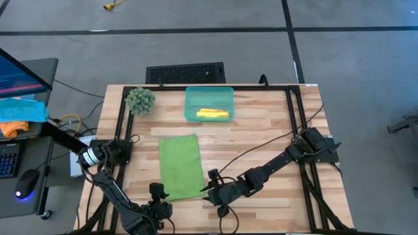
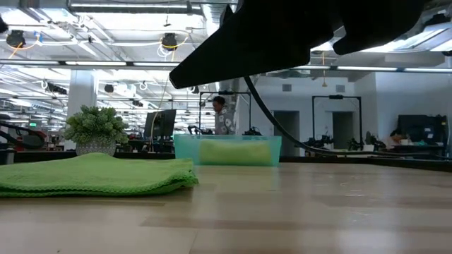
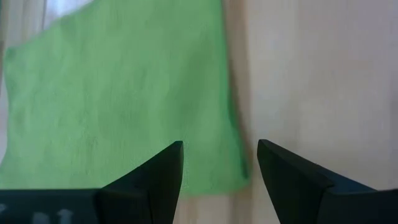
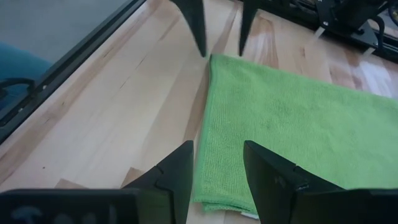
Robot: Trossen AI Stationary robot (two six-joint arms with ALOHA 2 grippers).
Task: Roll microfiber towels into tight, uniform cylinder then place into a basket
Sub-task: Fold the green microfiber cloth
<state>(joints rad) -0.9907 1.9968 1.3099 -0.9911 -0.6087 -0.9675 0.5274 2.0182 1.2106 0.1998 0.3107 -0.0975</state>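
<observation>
The lime green towel [image 1: 179, 166] lies flat and folded on the table's near middle; it also shows in the low view [image 2: 92, 175]. The bright yellow towel [image 1: 213, 114] lies rolled inside the teal basket [image 1: 191, 104], which stands at the far middle. My left gripper [image 1: 157, 194] is open just off the towel's near left corner [image 3: 239, 177], above the table. My right gripper [image 1: 210, 189] is open at the towel's near right corner [image 4: 214, 199], pointing toward the table's left along the near edge. Neither touches the towel.
A fuzzy green ball-shaped plant [image 1: 140, 100] stands at the far left, beside the basket. A black frame [image 1: 290, 117] runs along the table's sides. Bare wood lies right of the towel. A desk with cyan and orange cloths [image 1: 19, 114] stands off the table's left.
</observation>
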